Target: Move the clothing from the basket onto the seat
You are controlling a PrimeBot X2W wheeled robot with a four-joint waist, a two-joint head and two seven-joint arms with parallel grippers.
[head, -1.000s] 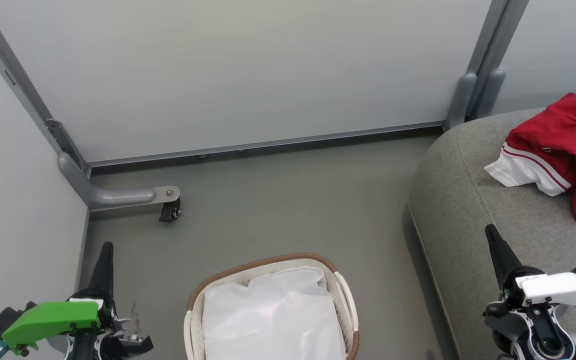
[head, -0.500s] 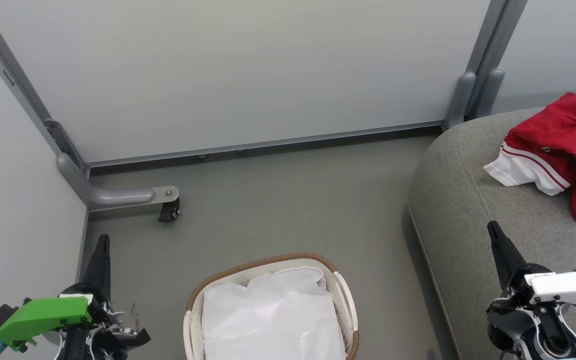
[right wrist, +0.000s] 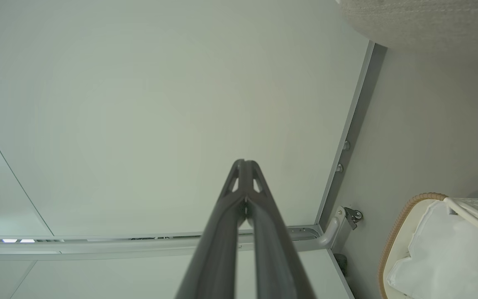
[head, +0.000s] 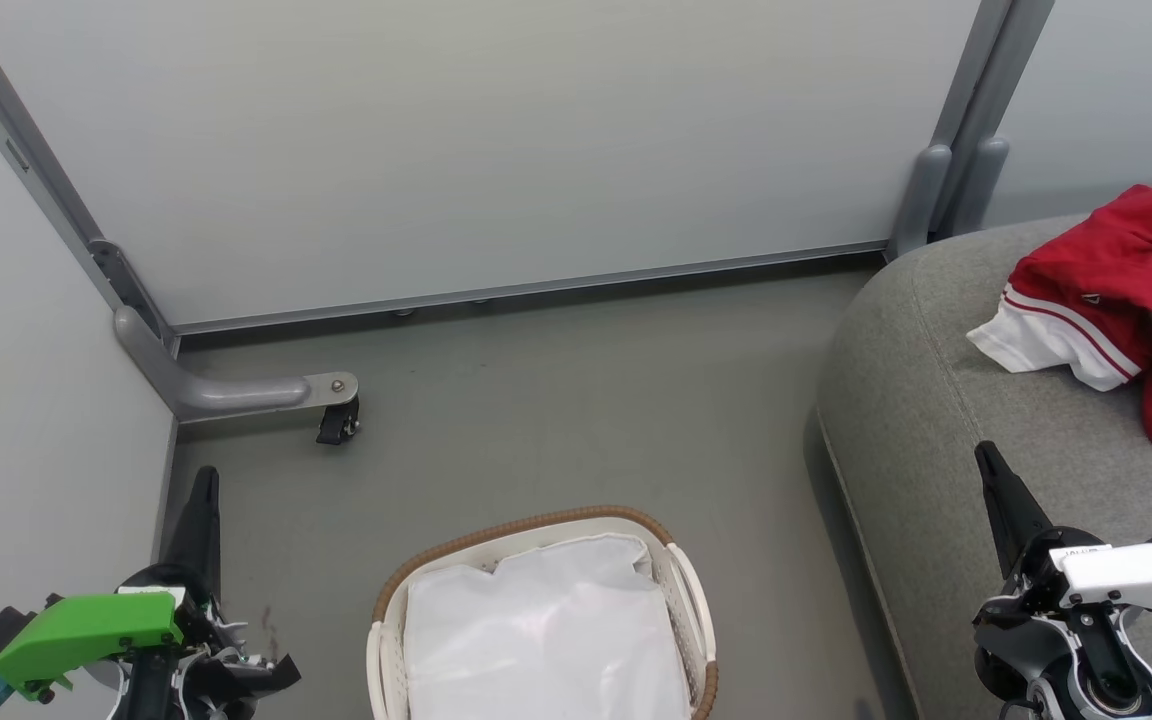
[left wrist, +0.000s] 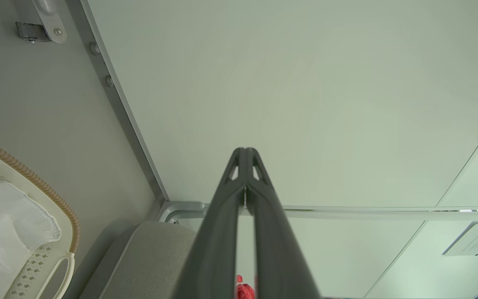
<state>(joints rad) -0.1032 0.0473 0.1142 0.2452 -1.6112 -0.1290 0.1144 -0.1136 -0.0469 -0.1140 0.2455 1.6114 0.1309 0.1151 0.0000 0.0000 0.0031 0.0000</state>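
Red clothing with white striped trim (head: 1126, 300) lies bunched on the grey sofa seat (head: 946, 420) at the right; a sliver of that clothing (left wrist: 244, 290) shows between the left fingers. The white basket with a brown woven rim (head: 536, 524) stands on the floor at bottom centre, with just its plain white liner (head: 546, 640) showing inside. My left gripper (head: 204, 482) is shut and empty, low at the left of the basket. My right gripper (head: 986, 458) is shut and empty above the sofa's front part. Both point at the wall panel, as the left gripper (left wrist: 245, 151) and right gripper (right wrist: 244, 162) show in their wrist views.
Pale partition panels (head: 496, 150) close off the back and left. A grey metal foot with a black caster (head: 338, 420) juts onto the floor at the left. Grey floor (head: 576, 410) lies between basket, panels and sofa.
My left gripper has shifted slightly left and its tip sits a little higher in the head view than a second ago; the right gripper rose slightly. Clothing and basket are unmoved.
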